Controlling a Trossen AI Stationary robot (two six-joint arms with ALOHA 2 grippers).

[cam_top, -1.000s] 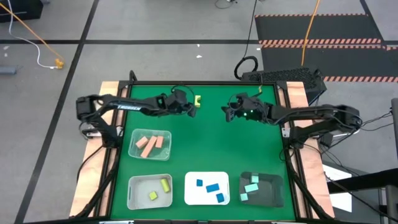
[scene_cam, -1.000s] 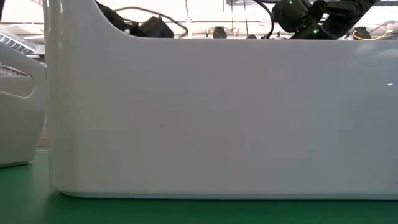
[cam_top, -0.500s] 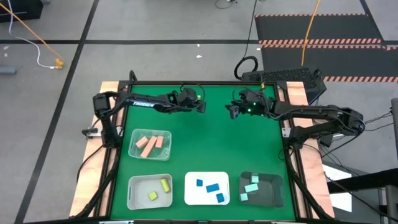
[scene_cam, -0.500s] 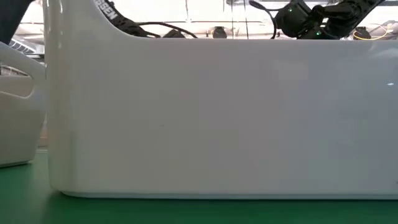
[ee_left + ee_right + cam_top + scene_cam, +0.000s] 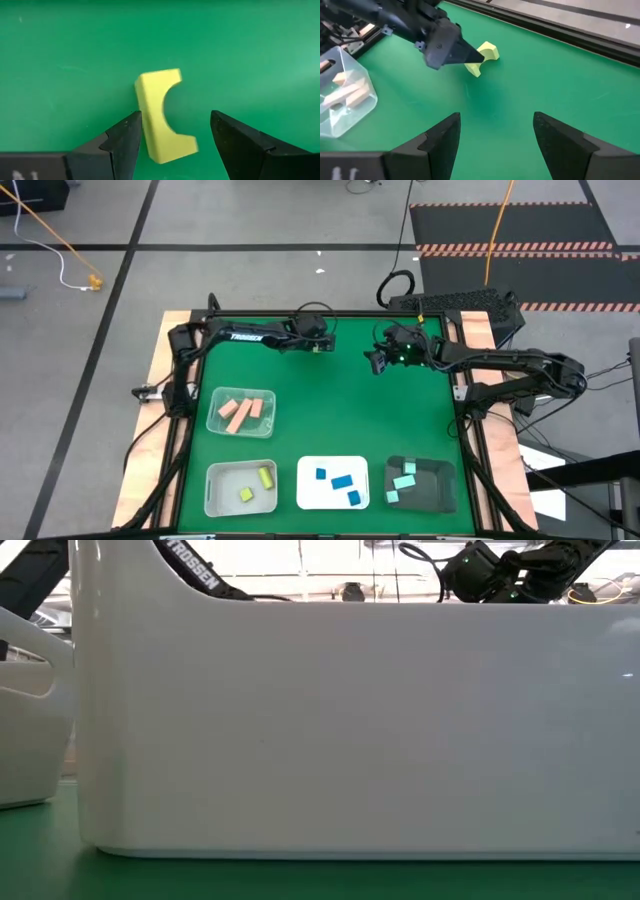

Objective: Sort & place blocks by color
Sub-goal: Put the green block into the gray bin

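1. At the far edge of the green worktop [image 5: 340, 410], the left pincer [image 5: 325, 345] is brought down around a yellow-green block [image 5: 162, 115]; in the left wrist view its jaws are seen spread, one on each side of the block, with a clear gap on one side, so nothing is grasped.
2. The block, a short piece with a curved notch cut into one face, is seen lying on the worktop, and in the right wrist view it [image 5: 484, 56] is partly hidden behind the tip of the left pincer [image 5: 462, 56].
3. The right pincer [image 5: 376, 360] is held above the worktop near the far edge, well apart from the block; its two fingers [image 5: 442, 142] are seen parted with bare green between them, and nothing is held.
4. Nearer the front of the worktop, four trays are set out: a clear tray [image 5: 216, 420] with salmon-pink blocks [image 5: 242, 411], a grey tray [image 5: 212, 490] with yellow-green blocks [image 5: 265, 477], a white tray [image 5: 308, 495] with blue blocks [image 5: 342, 481], and a dark tray [image 5: 440, 490] with pale mint blocks [image 5: 403, 478].
5. In the low view, almost everything is blocked by the white wall of a tray [image 5: 340, 730]; only parts of the arms are seen above it.
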